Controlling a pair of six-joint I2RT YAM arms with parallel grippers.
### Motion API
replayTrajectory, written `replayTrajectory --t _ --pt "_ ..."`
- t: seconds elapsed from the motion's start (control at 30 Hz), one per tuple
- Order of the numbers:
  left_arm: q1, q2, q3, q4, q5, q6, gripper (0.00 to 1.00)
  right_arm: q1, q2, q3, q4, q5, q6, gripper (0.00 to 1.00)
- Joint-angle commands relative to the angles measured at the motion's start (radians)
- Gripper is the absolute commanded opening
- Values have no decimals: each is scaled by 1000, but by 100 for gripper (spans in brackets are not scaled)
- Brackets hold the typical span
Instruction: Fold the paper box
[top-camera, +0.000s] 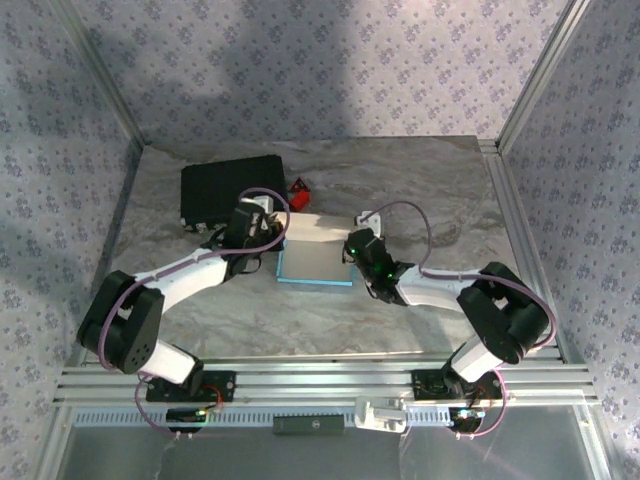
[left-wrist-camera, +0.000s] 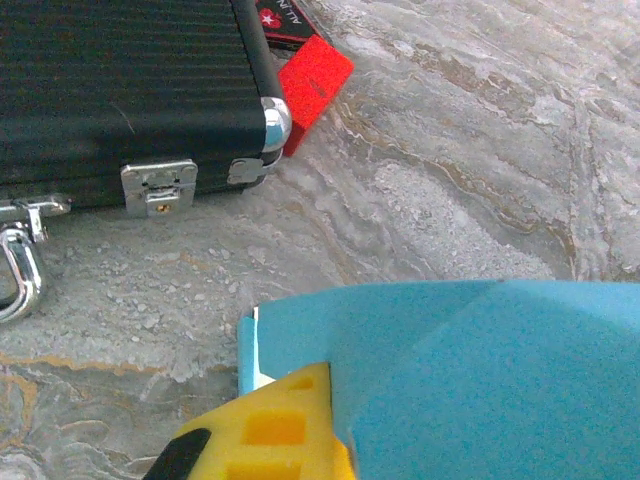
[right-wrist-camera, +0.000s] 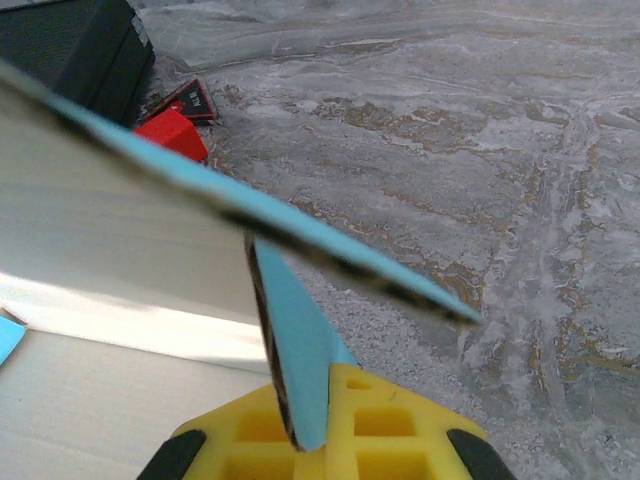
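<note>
Box: mid-table, white side up, back wall raised, between the two grippers.
Left gripper: closed, pinching the box's left edge; blue card lies against its yellow finger.
Right gripper: closed on an upright blue flap at the box's right.
Black case: behind the box to the left, red item beside it.

The paper box lies on the table, the case behind-left of it.
</note>
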Motion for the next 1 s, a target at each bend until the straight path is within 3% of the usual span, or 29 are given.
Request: replayTrajectory --t 0.0,0.47,0.73,0.9,0.93,0.97 --pt "-35 -19 -35 45 43 -41 0 32 -7 -26 47 12 16 0" --pt "-111 -64 -172 106 -45 -76 0 78 -19 -109 109 54 -35 0" --pt "-145 -73 -249 158 -86 -100 0 107 -40 -118 58 104 -59 0" --pt "-147 -201 -210 27 -104 -76 0 105 -53 -116 45 108 -84 0" --pt "-147 -246 -192 -25 -120 -63 9 104 -55 -111 35 108 -91 0" --pt "-146 -299 -166 -91 -149 -41 27 101 -59 -106 27 104 -103 0"
